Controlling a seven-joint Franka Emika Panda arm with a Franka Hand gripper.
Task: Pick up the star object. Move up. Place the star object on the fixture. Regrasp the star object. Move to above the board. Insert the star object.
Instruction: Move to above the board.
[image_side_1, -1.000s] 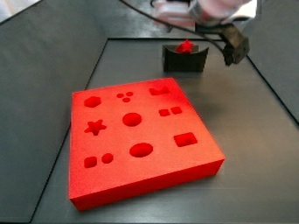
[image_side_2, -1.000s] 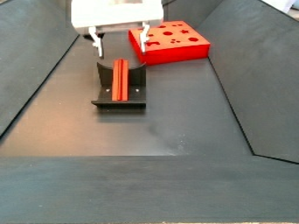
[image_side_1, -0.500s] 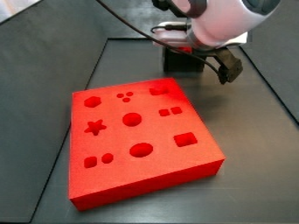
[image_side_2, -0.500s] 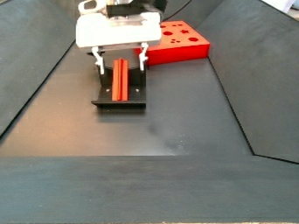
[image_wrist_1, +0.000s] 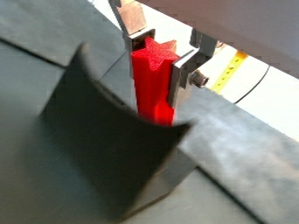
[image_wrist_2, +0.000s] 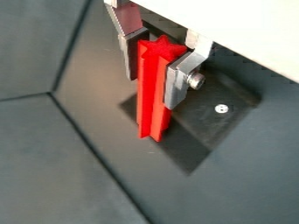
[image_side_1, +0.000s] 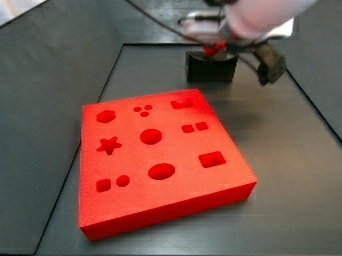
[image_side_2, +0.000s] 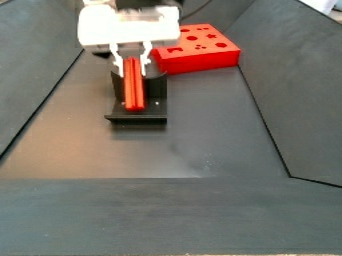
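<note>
The star object (image_wrist_1: 149, 96) is a long red prism with a star-shaped end, lifted just off the dark fixture (image_wrist_1: 105, 149). My gripper (image_wrist_1: 155, 63) is over the fixture and its silver fingers (image_wrist_1: 179, 83) press the prism from both sides near its upper end. Both wrist views show this; in one the prism (image_wrist_2: 149, 105) has its lower end above the fixture's base plate (image_wrist_2: 216, 122). In a side view the gripper (image_side_2: 130, 62) holds the prism (image_side_2: 135, 90) just above the fixture (image_side_2: 136, 116). The red board (image_side_1: 160, 160) with shaped holes lies apart from the fixture (image_side_1: 207, 70).
The board (image_side_2: 198, 47) sits right behind the fixture in a side view. Sloped dark walls (image_side_2: 40, 90) border the floor on both sides. The arm's white body (image_side_1: 261, 15) hangs over the fixture.
My gripper has come down from above the fixture, straddled the star object with open fingers, and now its fingers are closed on the prism.
</note>
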